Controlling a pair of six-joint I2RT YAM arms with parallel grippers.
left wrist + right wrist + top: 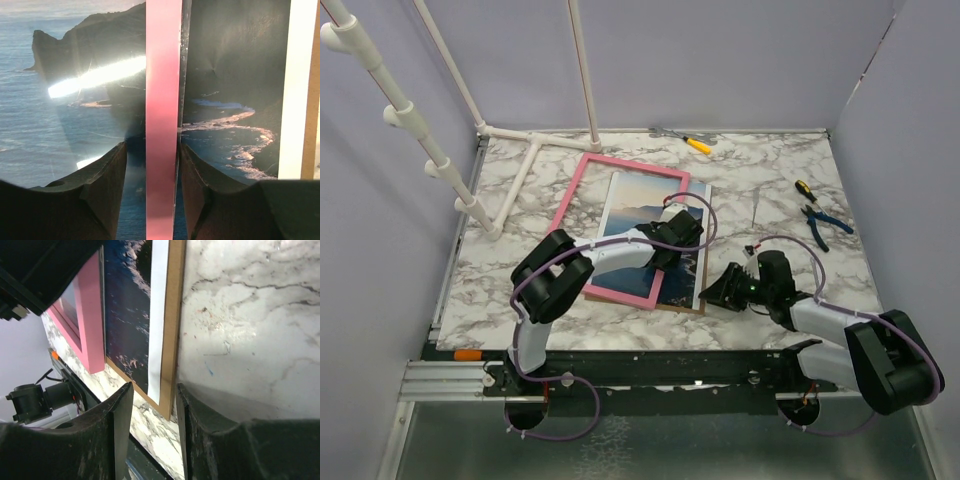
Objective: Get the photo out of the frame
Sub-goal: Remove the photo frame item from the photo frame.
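Well, from above I am seeing the frame point(638, 167) lying flat and skewed on the marble table point(760, 170). The photo point(632, 205) is lying under it on a brown backing board point(680, 308), both sticking out past the frame's right side. The left arm is reaching across and hiding the middle part of the photo. The left claw point(682, 235) is sitting over the frame's right rail, and from here I cannot tell how far its jaws are spread. The right claw point(720, 292) is hovering low just beside the board's near right corner. A yellow screwdriver point(698, 146) and blue pliers point(825, 225) are lying well apart from the work, and white pipes point(515, 185) are standing at the left.

Looking through the left wrist camera, the left claw point(152, 147) is standing partway apart astride the pink rail of the frame point(163, 120). A strip of picture is showing between the rail and the finger point(107, 185) at the left of that view, so I am not reading it as clamped. The photo point(230, 100) is filling both sides. Glare is washing out the stretch under the glass, and all but the picture's right edge is cut off.

Through the right wrist camera, the right claw point(153, 390) is hanging narrowly parted with nothing between its jaws. It is hovering over the edge of the backing board point(175, 315), where the board is meeting the table point(250, 315). Only slivers of the photo point(127, 305) and the frame point(87, 315) are showing, and a dark blurred bulk is blocking the upper left corner.
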